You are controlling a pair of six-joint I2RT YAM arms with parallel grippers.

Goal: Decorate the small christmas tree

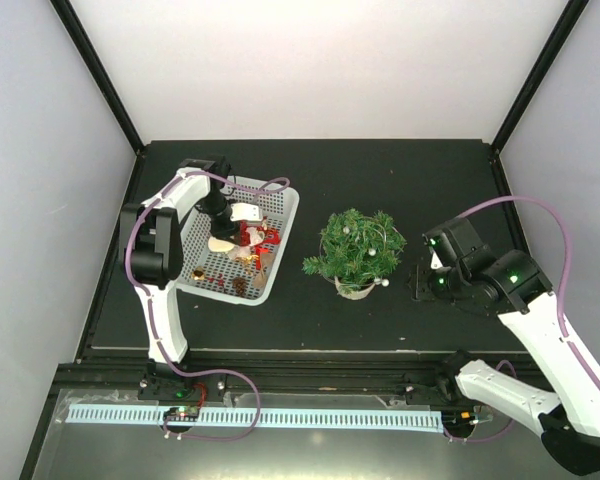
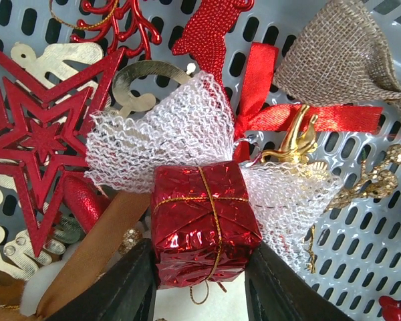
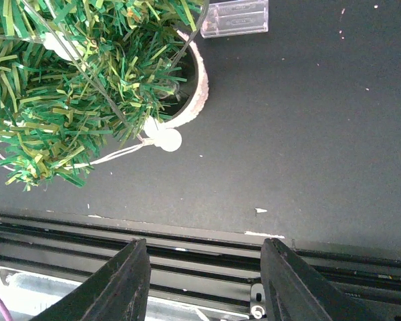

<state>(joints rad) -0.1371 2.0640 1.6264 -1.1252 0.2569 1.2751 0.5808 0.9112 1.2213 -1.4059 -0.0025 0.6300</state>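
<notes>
Red shiny foil comes first: a little gift box [image 2: 204,224] with gold string sits right between the two black fingers of the left claw [image 2: 202,271]. The fingers press on both its sides, so I think the claw has it pinched. Just behind the box is a white net bow [image 2: 167,134], then a red ribbon [image 2: 321,117]. A big red star [image 2: 43,137] lies to one side and a brown cloth bow [image 2: 341,60] to the other. Under them all is the white basket [image 2: 367,254] with its many holes, and it looks full of toys.

Farther off, in the middle of the black table [image 1: 380,170], stands the small christmas tree [image 1: 358,248]. It is upright in its pale round pot [image 3: 197,93], just to the right of the basket and not touching it. A few small white balls [image 3: 167,139] hang on it from thin string, but I see no red or gold toys on it.

On the far side of the tree waits the right claw [image 3: 204,267] — its fingers are wide apart and hold nothing.

So the job looks only just begun. The gift box has not left the basket yet. It needs to go up, over to the tree and onto a branch — and then all the other toys too.
</notes>
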